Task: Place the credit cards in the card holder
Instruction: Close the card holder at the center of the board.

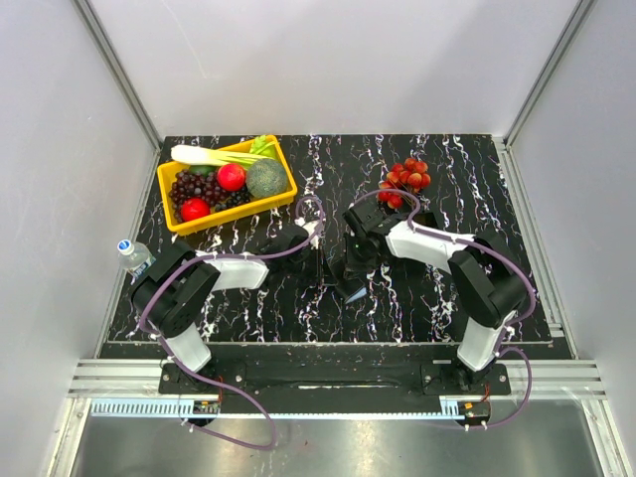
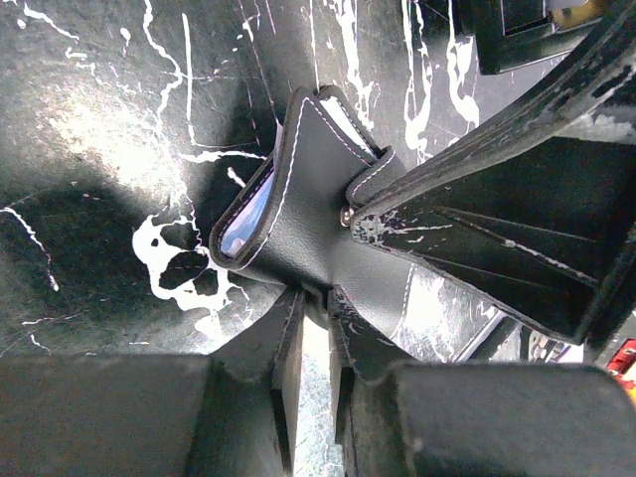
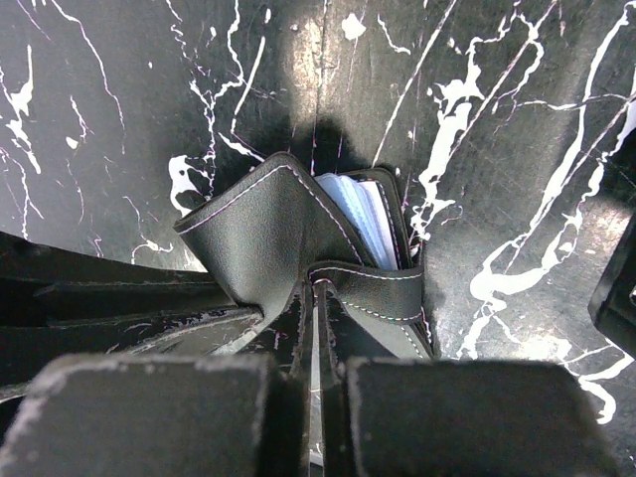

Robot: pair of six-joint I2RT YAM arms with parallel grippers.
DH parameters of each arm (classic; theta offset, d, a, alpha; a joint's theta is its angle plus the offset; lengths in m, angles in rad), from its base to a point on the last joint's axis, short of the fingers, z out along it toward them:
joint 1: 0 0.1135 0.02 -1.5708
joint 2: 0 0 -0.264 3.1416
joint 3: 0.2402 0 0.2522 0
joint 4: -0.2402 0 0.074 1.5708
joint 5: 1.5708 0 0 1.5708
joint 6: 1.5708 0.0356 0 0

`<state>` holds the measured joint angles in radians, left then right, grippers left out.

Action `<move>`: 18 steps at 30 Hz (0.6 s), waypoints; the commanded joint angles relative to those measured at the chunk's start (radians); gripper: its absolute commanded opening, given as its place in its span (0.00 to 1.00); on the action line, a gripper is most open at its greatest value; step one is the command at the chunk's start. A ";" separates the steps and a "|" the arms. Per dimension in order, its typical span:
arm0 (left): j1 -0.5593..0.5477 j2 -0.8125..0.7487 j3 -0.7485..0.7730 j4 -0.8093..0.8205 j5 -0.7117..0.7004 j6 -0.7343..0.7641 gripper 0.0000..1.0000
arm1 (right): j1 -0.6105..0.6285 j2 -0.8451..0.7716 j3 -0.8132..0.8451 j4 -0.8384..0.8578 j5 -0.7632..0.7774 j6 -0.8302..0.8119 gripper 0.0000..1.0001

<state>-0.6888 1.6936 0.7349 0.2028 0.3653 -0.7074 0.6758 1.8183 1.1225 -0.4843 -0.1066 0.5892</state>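
Note:
The card holder point(image 2: 288, 199) is a black stitched wallet, held partly open between both grippers just above the marbled table. Its pale blue-grey inside point(image 3: 363, 214) shows in the right wrist view. My left gripper point(image 2: 316, 298) is shut on the wallet's lower edge. My right gripper point(image 3: 316, 290) is shut on its flap beside the strap point(image 3: 373, 288). In the top view the two grippers meet at mid-table, left point(image 1: 328, 266) and right point(image 1: 354, 270). No credit card shows clearly; only a tan sliver point(image 2: 586, 12) sits in a black tray.
The black open tray point(image 2: 517, 40) lies just beyond the wallet. A yellow basket point(image 1: 281, 164) of fruit and vegetables stands at the back left. A bunch of red grapes point(image 1: 405, 179) lies at the back right. A water bottle point(image 1: 134, 255) stands at the left edge.

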 commanded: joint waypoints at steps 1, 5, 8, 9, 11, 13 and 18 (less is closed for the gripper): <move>-0.003 0.001 0.060 0.030 -0.065 0.042 0.15 | 0.008 0.073 -0.082 0.107 0.139 -0.009 0.01; -0.003 0.005 0.066 0.026 -0.063 0.051 0.17 | 0.007 0.021 -0.087 0.066 0.200 -0.015 0.01; -0.003 -0.006 0.066 0.024 -0.065 0.062 0.22 | 0.005 -0.008 -0.089 0.035 0.238 -0.019 0.01; -0.003 -0.011 0.066 0.023 -0.066 0.066 0.23 | 0.005 -0.017 -0.090 0.029 0.252 -0.017 0.01; -0.003 -0.018 0.067 0.015 -0.072 0.074 0.26 | 0.004 -0.043 -0.099 0.027 0.268 -0.014 0.02; -0.002 -0.022 0.070 0.009 -0.077 0.080 0.27 | -0.001 -0.068 -0.108 0.026 0.275 -0.012 0.02; -0.003 -0.023 0.075 0.004 -0.077 0.086 0.28 | -0.022 -0.119 -0.116 0.010 0.291 -0.017 0.02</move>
<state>-0.6933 1.6936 0.7746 0.1745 0.3237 -0.6498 0.6865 1.7161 1.0409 -0.4282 0.0357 0.5930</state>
